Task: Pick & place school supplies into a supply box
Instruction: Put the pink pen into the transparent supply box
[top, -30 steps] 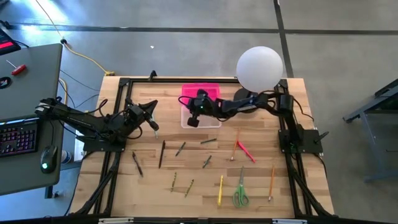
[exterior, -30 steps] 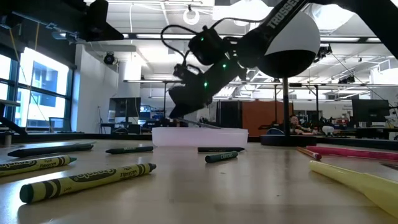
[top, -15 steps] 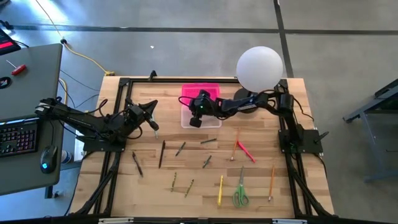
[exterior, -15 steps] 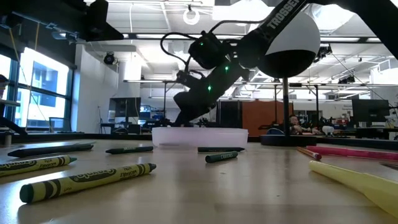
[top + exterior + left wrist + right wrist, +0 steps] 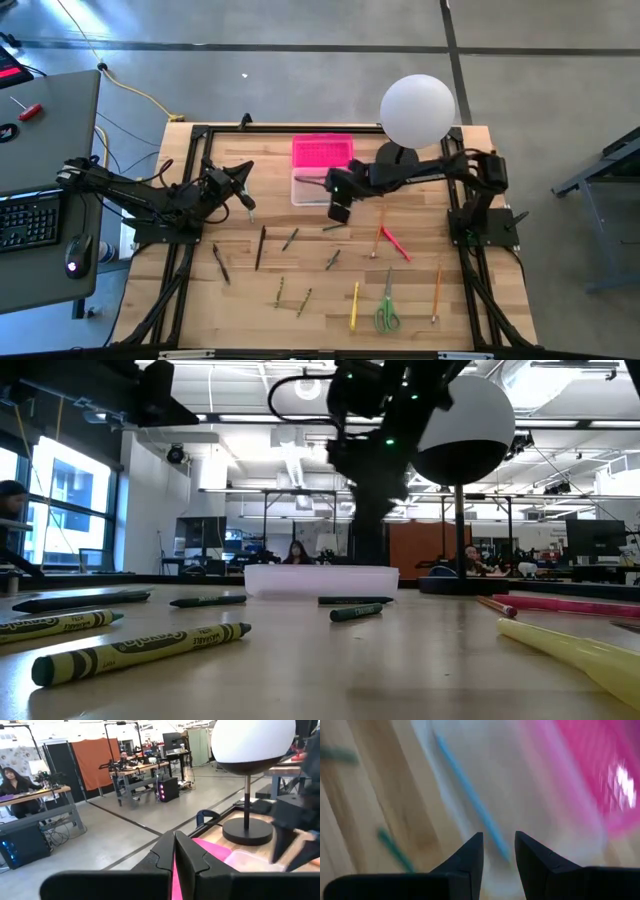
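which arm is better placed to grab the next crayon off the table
Right. Its gripper hangs open and empty just past the clear plastic box, close to the dark green crayon. The left gripper sits shut at the table's left edge.

Supply box (image 5: pixel 315 188) at table's (image 5: pixel 420 315) far edge, lamp (image 5: pixel 417 110) to its right, scissors (image 5: pixel 387 308) near front

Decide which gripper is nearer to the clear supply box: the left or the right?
Right. The right gripper hangs at the clear supply box's near right corner; the left gripper waits farther off, beyond the box's left side.
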Controlling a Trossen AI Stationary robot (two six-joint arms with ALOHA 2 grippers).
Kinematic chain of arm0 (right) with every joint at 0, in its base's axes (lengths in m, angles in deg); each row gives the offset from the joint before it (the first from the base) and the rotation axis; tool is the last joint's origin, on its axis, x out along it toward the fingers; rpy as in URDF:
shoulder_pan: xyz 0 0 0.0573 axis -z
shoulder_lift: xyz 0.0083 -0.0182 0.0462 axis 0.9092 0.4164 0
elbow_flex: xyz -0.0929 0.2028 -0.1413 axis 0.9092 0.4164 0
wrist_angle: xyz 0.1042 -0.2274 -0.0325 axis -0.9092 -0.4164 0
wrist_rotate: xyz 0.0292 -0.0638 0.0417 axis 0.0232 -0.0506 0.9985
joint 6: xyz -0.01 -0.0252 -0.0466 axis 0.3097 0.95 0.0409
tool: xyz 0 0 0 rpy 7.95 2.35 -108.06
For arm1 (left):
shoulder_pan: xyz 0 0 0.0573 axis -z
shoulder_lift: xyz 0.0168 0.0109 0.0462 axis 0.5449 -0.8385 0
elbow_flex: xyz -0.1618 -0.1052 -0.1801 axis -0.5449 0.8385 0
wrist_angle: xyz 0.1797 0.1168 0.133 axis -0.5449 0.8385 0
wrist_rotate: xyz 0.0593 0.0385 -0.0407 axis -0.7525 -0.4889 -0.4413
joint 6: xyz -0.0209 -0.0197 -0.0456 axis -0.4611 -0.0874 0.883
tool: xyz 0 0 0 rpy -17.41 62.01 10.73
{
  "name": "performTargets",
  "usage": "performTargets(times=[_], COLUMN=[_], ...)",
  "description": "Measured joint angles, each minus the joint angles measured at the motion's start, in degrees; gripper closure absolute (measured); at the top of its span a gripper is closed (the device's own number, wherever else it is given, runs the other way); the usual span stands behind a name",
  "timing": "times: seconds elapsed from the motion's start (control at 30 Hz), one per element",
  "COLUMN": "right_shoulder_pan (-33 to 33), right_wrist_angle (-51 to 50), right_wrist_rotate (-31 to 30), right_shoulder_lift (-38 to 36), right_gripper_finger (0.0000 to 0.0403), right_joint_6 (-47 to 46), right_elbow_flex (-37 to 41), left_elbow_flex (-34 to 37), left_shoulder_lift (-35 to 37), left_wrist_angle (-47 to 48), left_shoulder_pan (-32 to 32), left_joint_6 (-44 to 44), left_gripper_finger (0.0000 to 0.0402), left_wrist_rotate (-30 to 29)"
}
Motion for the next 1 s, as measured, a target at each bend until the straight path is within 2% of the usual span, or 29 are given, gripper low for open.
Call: performTargets(times=[0.3,0.4,0.5,0.6,0.67,0.8,0.9,1.0], right_shoulder_pan=[-12.96,-17.99,-22.75,-26.70,-28.70,-32.54,-34.23,-35.28], right_wrist_angle=[-26.31,-27.67,-25.27,-20.38,-16.18,-2.26,10.92,21.41], right_wrist_rotate=[-14.01,-13.68,-10.00,-9.74,-11.95,-20.84,-20.33,-19.84], right_shoulder_lift=[-0.60,-3.59,-8.75,-15.74,-20.62,-27.76,-30.38,-31.14], right_gripper_finger=[0.0309,0.0306,0.0304,0.0304,0.0304,0.0304,0.0304,0.0304], right_joint_6=[-23.41,-28.92,-34.60,-41.21,-44.25,-44.14,-41.94,-44.35], right_elbow_flex=[0.31,2.89,7.60,13.78,18.62,29.85,38.19,44.89], left_elbow_flex=[0.00,0.00,0.00,0.00,0.00,0.00,0.00,0.00], left_shoulder_lift=[0.00,0.00,0.00,0.00,0.00,0.00,0.00,0.00], left_wrist_angle=[2.44,2.43,2.44,2.42,2.42,2.42,2.42,2.42], left_shoulder_pan=[0.00,0.00,0.00,0.00,0.00,0.00,0.00,0.00], left_joint_6=[0.66,0.52,0.46,0.46,0.46,0.69,0.68,0.70], left_gripper_finger=[0.0355,0.0355,0.0355,0.0355,0.0355,0.0355,0.0355,0.0355], left_wrist_rotate=[0.02,0.02,0.02,0.02,0.02,0.02,0.02,0.00])
